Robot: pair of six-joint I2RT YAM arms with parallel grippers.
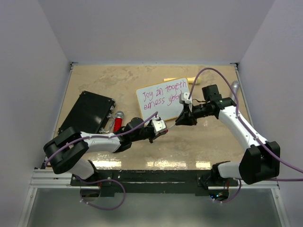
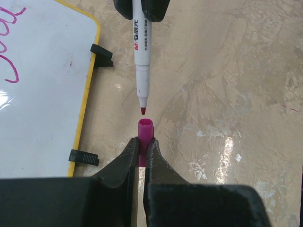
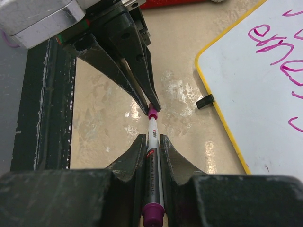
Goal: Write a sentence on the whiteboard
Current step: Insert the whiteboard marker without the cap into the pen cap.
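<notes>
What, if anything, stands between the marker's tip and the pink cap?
Nothing visible. The marker, held in the right hand, points straight at the open mouth of the pink cap pinched by the left hand; the whiteboard lies off to the side.

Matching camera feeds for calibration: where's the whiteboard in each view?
Top external: whiteboard mid-frame, slightly above centre, tilted.
Left wrist: whiteboard fills the left third, cut off by the frame edge.
Right wrist: whiteboard at the right edge, one rounded corner showing.
Shared landmark: the pink sentence written on it, only partly visible in both wrist views.
</notes>
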